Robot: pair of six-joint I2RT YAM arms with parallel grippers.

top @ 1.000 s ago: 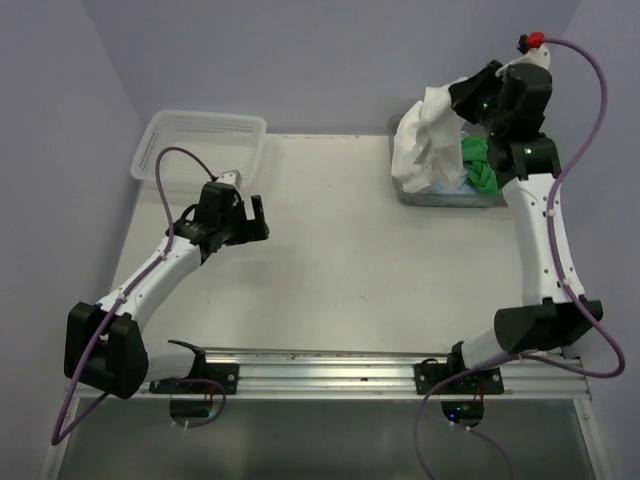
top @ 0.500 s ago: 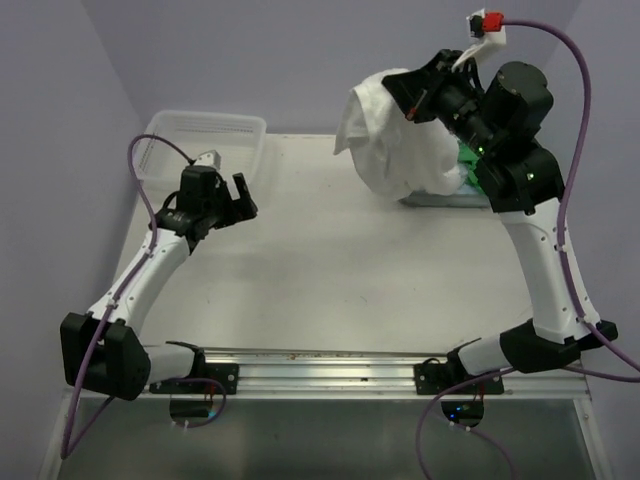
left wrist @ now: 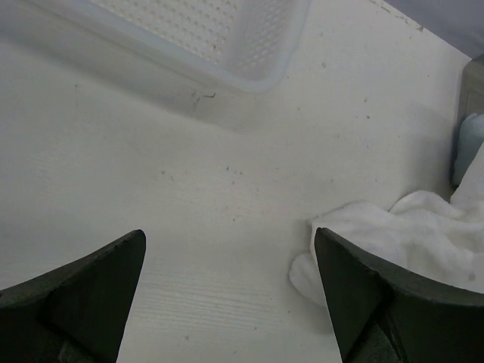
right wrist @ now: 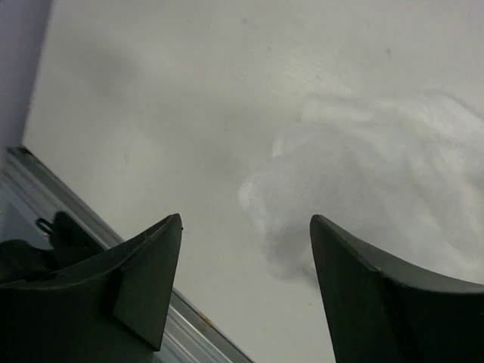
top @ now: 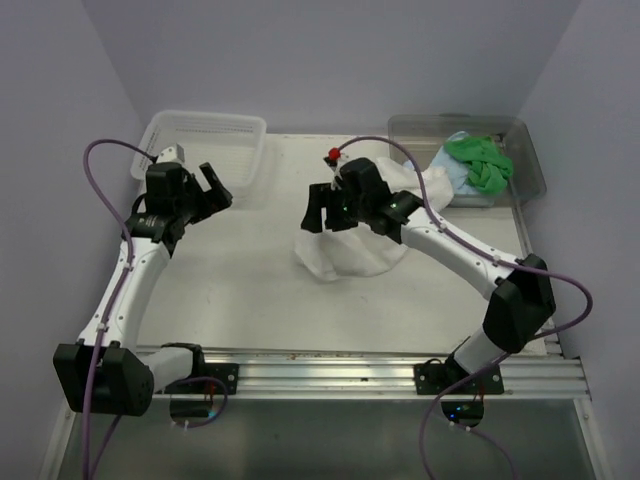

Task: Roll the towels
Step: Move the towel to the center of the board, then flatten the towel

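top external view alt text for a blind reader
A crumpled white towel lies centre, by the open right pincer. A green towel and a blue towel sit in a clear tub; the open left pincer hovers near a white basket.

White table (top: 250, 290), lilac walls (top: 330, 60)

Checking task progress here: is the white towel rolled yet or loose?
Loose, not rolled: the white towel lies in a crumpled heap on the table, with no roll shape in any view.
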